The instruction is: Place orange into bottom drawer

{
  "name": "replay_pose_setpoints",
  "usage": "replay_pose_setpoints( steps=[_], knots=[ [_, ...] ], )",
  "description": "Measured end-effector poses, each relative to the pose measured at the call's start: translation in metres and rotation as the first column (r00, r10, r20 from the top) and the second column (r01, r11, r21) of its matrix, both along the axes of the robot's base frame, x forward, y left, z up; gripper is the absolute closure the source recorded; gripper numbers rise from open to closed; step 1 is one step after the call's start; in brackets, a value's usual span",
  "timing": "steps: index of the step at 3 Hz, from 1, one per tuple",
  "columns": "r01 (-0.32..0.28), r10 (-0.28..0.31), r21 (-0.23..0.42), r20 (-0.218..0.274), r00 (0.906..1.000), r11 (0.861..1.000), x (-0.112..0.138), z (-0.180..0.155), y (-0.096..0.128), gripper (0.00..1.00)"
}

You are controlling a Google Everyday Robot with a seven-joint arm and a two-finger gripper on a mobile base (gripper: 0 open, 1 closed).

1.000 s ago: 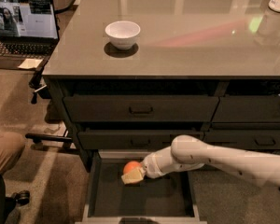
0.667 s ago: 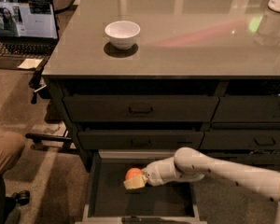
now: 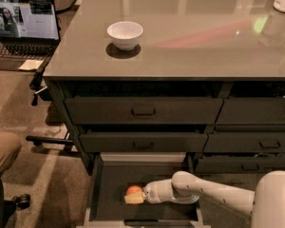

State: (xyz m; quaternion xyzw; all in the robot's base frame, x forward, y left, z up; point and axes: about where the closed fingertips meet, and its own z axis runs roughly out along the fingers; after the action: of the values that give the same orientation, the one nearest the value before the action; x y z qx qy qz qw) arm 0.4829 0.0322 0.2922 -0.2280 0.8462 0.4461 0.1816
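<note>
The orange [image 3: 133,190] is small, round and shiny. It sits low inside the open bottom drawer [image 3: 109,184], near the middle of its dark floor. My gripper [image 3: 134,196] reaches in from the right on a white arm, and its pale fingers close around the orange. The drawer is pulled out below two shut handled drawers. Whether the orange rests on the drawer floor I cannot tell.
A white bowl [image 3: 125,34] stands on the grey cabinet top [image 3: 204,42]. An open laptop [image 3: 23,27] sits at the far left. A person's knee [image 3: 2,153] and a chair base [image 3: 47,141] are at the left. A neighbouring drawer column [image 3: 256,141] is on the right.
My arm has lowered the orange deeper into the bottom drawer. The gripper stays closed on it.
</note>
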Motion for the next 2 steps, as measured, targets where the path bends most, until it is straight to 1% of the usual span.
replay_pose_setpoints(
  steps=[1,2],
  knots=[
    [0.0,0.0,0.0,0.0,1.0,1.0,0.0,0.0,0.0,1.0],
    [0.007,-0.007,0.011,0.024,0.9997,1.0,0.009,-0.014,-0.006,1.0]
  ],
)
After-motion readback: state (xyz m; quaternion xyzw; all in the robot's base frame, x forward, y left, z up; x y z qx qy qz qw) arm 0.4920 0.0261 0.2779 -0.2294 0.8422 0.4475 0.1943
